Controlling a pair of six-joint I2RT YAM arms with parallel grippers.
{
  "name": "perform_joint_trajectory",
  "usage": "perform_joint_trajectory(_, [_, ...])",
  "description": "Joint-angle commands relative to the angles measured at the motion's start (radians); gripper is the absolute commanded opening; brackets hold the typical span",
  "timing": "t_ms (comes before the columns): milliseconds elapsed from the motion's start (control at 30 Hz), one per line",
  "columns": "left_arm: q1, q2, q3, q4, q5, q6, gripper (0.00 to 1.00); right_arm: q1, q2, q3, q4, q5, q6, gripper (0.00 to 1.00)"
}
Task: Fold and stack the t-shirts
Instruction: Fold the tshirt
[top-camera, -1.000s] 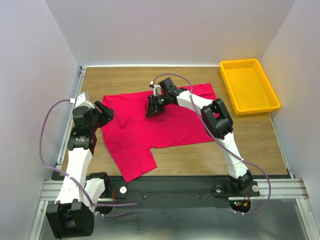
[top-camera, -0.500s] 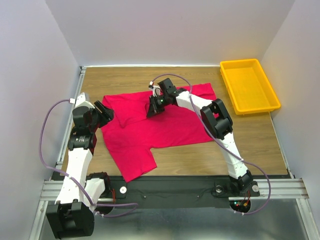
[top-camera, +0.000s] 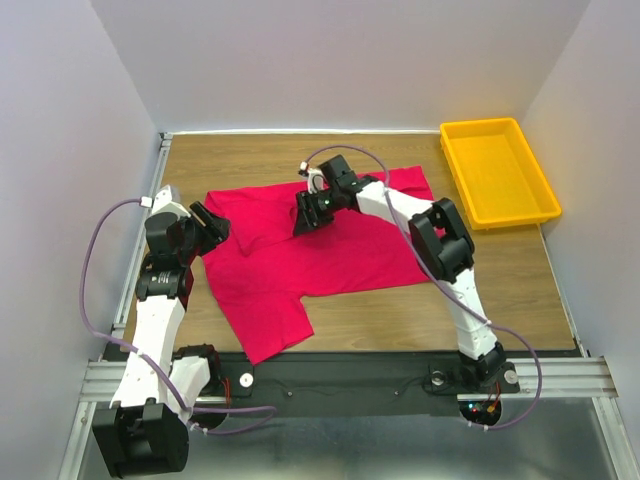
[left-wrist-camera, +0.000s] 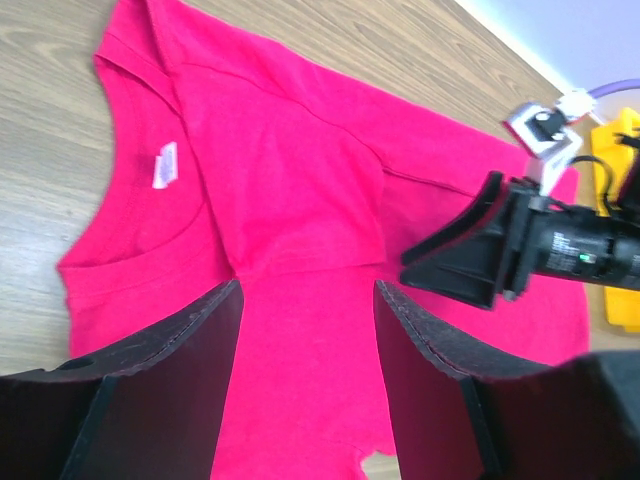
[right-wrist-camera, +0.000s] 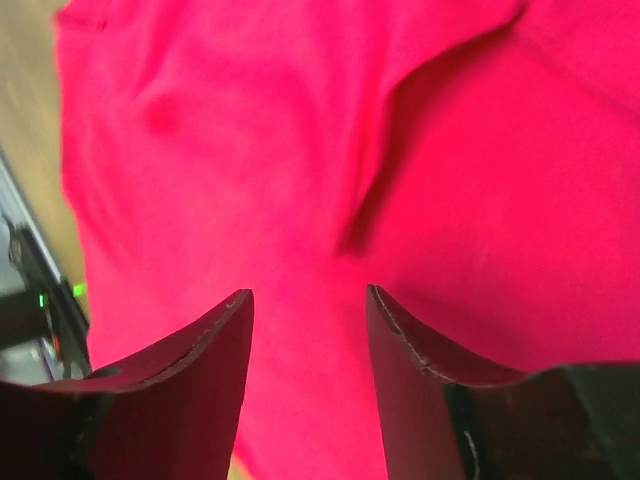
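Observation:
The red t-shirt (top-camera: 330, 255) lies spread on the wooden table, its neck at the left. One sleeve (top-camera: 265, 325) reaches toward the near edge. A flap of cloth (left-wrist-camera: 290, 190) is folded over the chest, beside the white neck label (left-wrist-camera: 165, 165). My left gripper (top-camera: 214, 228) hangs open at the shirt's left edge; in the left wrist view (left-wrist-camera: 308, 290) only cloth shows between its fingers. My right gripper (top-camera: 303, 222) hovers open over the shirt's upper middle, and in the right wrist view (right-wrist-camera: 308, 295) it holds nothing above a crease in the t-shirt (right-wrist-camera: 250, 150).
A yellow plastic tray (top-camera: 497, 172) stands at the back right on the table. Bare wood (top-camera: 470, 300) shows to the right of and in front of the shirt. White walls close in on the left, back and right.
The right arm's elbow has edged slightly to the right, while its gripper stays over the same spot on the shirt. The left arm and the shirt have not moved.

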Motion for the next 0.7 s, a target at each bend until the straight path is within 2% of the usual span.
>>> perform_joint_trajectory(0, [0.005, 0.004, 0.007, 0.003, 0.101, -0.037, 0.66, 0.004, -0.23, -0.063, -0.057, 0.0, -0.246, 0.57])
perform_joint_trajectory(33, [0.005, 0.013, 0.01, -0.008, 0.123, -0.045, 0.66, 0.002, -0.326, -0.088, -0.084, -0.008, -0.324, 0.63])
perform_joint_trajectory(67, [0.005, 0.032, 0.013, -0.036, 0.163, -0.054, 0.66, -0.001, -0.376, -0.13, -0.106, 0.013, -0.441, 0.63])
perform_joint_trajectory(167, [0.004, 0.058, 0.014, -0.082, 0.227, -0.079, 0.66, -0.013, -0.541, -0.336, -0.152, 0.046, -0.616, 0.69])
perform_joint_trajectory(200, [0.004, 0.061, 0.01, -0.109, 0.263, -0.085, 0.66, -0.024, -0.657, -0.391, -0.157, 0.098, -0.702, 0.69])
perform_joint_trajectory(267, [-0.002, 0.041, 0.001, -0.137, 0.287, -0.1, 0.66, -0.063, -0.762, -0.556, -0.166, 0.133, -0.77, 0.7])
perform_joint_trajectory(300, [-0.006, 0.03, 0.0, -0.175, 0.289, -0.104, 0.66, -0.088, -0.855, -0.615, -0.181, 0.149, -0.828, 0.7])
perform_joint_trajectory(367, [-0.012, 0.007, 0.002, -0.218, 0.284, -0.111, 0.66, -0.146, -0.939, -0.696, -0.198, 0.173, -0.847, 0.7])
perform_joint_trajectory(500, [-0.032, -0.043, -0.009, -0.32, 0.294, -0.12, 0.66, -0.379, -1.063, -0.877, -0.301, 0.259, -0.873, 0.7])
perform_joint_trajectory(667, [-0.039, -0.072, -0.038, -0.373, 0.297, -0.12, 0.66, -0.638, -1.149, -1.062, -0.319, 0.287, -0.948, 0.7])
